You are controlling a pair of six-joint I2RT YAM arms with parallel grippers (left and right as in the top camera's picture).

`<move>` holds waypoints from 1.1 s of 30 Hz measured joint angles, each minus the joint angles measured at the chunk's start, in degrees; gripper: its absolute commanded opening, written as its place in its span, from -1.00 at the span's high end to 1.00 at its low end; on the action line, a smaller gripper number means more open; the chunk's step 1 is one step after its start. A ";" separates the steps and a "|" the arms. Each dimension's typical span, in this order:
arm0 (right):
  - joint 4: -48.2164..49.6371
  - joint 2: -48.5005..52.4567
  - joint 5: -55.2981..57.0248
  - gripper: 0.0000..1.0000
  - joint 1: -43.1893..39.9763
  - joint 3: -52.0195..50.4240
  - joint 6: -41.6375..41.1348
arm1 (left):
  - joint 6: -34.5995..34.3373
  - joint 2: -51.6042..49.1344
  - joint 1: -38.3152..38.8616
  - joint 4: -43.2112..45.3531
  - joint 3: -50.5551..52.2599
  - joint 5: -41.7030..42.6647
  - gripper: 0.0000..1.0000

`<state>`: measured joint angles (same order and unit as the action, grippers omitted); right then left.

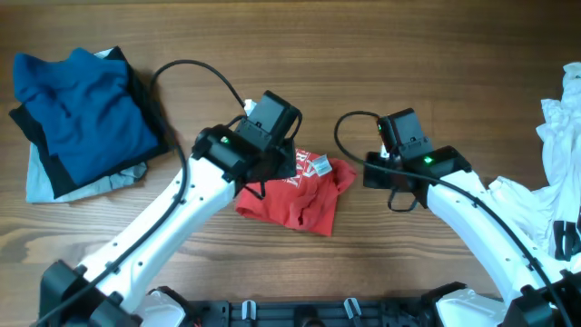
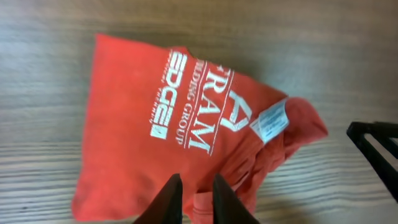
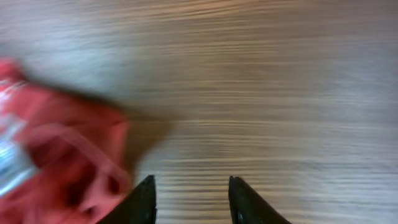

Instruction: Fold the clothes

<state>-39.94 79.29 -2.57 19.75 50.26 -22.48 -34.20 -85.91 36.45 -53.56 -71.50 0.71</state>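
**Item 1: red T-shirt** (image 2: 143, 106)
- Location: table (image 1: 436, 54) centre, between the two arms; crumpled into a rough, uneven packet, not flat.
- Print: white lettering (image 2: 186, 106) running at a slant in the left wrist view. Legible parts are "EDGE" in stylised block letters, "…DING GROUP" in small capitals and "…RAM" in large outlined capitals. A finer line beside "EDGE" is too small to read.
- Neck label (image 2: 270, 122): white, rectangular, turned outward near the bunched collar end; its print cannot be read.
- Surface: soft, creased, with folds gathered at the label end.

**Item 2: stack, far left of table**
- Blue garment (image 1: 82, 100) on top, black garment (image 1: 150, 104) under it, pale blue garment (image 1: 45, 182) lowest. Loosely squared and well apart from the red T-shirt.

**Item 3: white garments** (image 1: 558, 136)
- Heaped unfolded at the right edge of the table.

**Item 4: left pincer** (image 2: 191, 199)
- Fingers nearly together, holding nothing, above the shirt's near edge.

**Item 5: right pincer** (image 3: 193, 199)
- Fingers apart, holding nothing, over bare wood just beside the shirt's label end. The view is blurred.
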 measured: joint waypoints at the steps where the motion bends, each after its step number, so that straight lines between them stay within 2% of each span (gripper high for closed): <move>1: 1.33 0.02 -2.38 0.47 -0.04 0.00 1.25 | -0.02 -0.50 0.17 0.09 0.24 0.52 0.75; 7: 6.60 0.15 -13.86 0.47 -0.04 0.00 4.85 | -1.25 -5.01 2.40 3.02 5.46 5.01 0.76; 17: 10.67 6.91 -20.55 0.47 -0.04 0.00 4.37 | -3.85 -6.36 8.50 9.99 12.57 9.29 0.71; 23: 12.17 11.30 -21.35 0.45 -0.04 0.00 3.48 | -6.27 -6.36 11.93 14.25 16.72 9.73 0.67; 29: 8.41 12.57 -17.49 0.39 -0.04 0.02 0.02 | -7.34 -6.36 13.81 16.96 18.43 9.68 0.42; 33: 5.31 12.61 -12.11 0.37 -0.04 0.00 -3.45 | -7.96 -6.36 13.81 17.16 18.45 9.64 0.52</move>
<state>-34.63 91.90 -14.68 19.70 50.26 -25.93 -42.15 -92.27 50.26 -36.40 -53.06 10.35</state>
